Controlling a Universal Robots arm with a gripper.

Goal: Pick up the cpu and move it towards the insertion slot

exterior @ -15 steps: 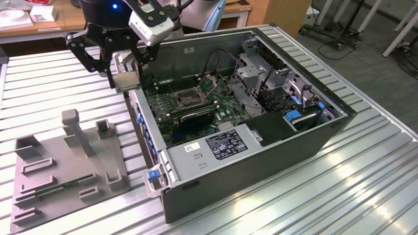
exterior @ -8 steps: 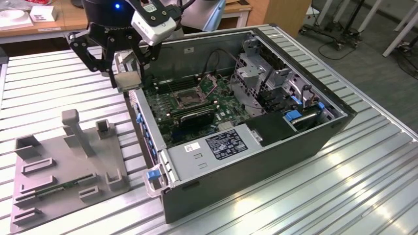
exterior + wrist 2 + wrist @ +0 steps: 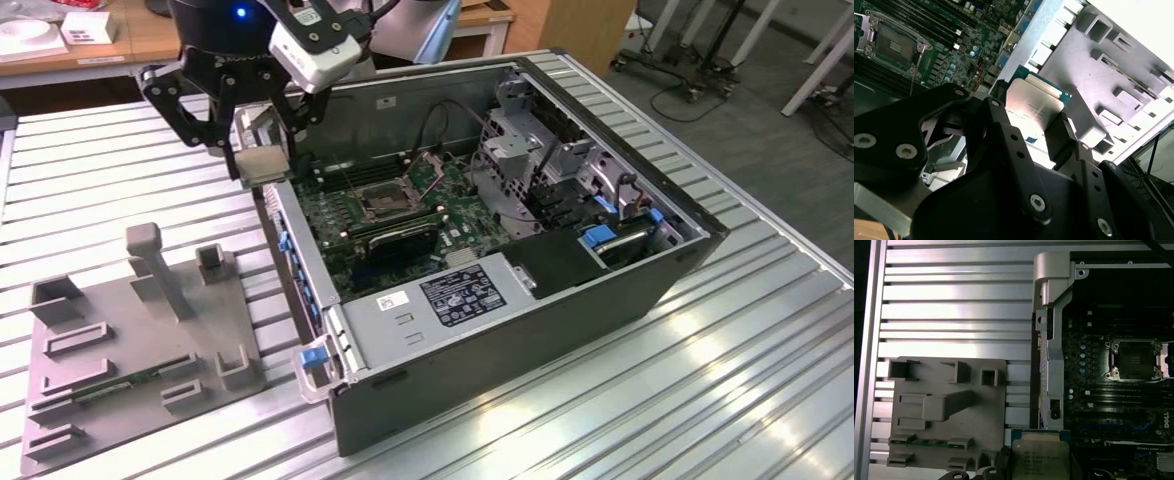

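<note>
Aloft, gripper (image 3: pixel 1035 131) fingers (image 3: pixel 1060 134) clamped on the cpu (image 3: pixel 1032 104), short of the insertion slot (image 3: pixel 891 44).

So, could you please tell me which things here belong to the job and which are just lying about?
Job:
- cpu, held in the hand, above the case's edge
- slot, empty, on the board

Lying about:
- grey fixture beside the case
- green strip in the fixture
- case
- table

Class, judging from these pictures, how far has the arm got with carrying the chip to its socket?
Done: the chip is lifted, clamped in the gripper. In hand: it hangs over the computer case's edge, off the grey holder tray. Left: the socket sits open and empty, some way off.
</note>
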